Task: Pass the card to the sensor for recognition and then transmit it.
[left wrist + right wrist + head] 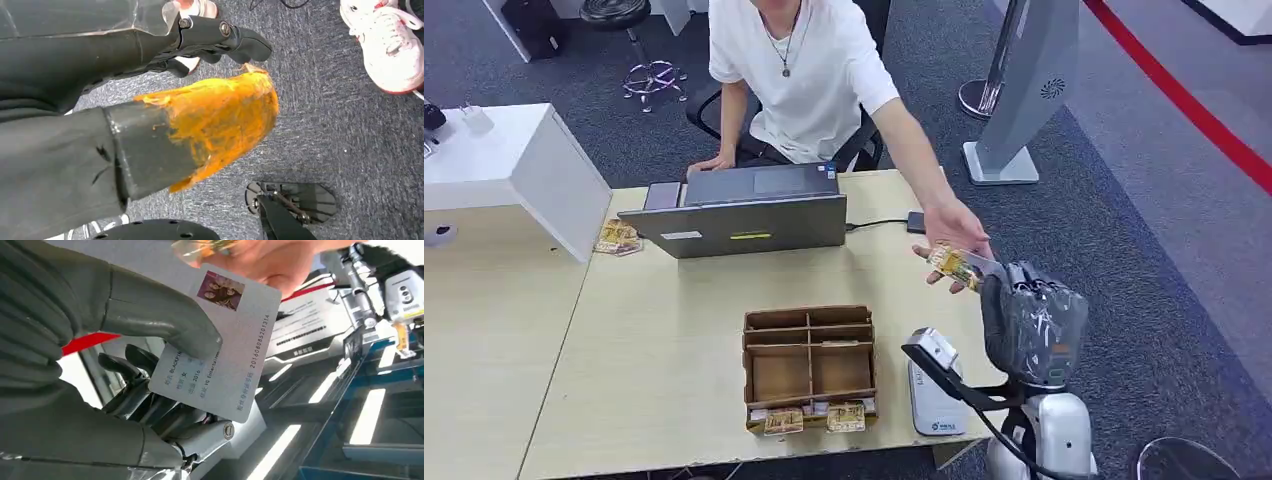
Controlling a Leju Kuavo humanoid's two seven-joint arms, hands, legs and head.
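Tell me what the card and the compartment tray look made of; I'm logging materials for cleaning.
The card in the right hand looks like smooth plastic: flat, stiff, rounded corners, printed photo and text. The compartment tray looks like plain brown cardboard: matte, with thin slotted dividers, though thin wood can't be ruled out.

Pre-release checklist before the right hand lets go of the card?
1. Card held by right hand, thumb on its face: ok.
2. Person's hand at the card's far end: ok.
3. Person gripping the card: cannot tell.
4. Card lifted off the sensor: ok.
5. Card already scanned: cannot tell.
6. Left hand hanging over the floor, away from the handover: ok.
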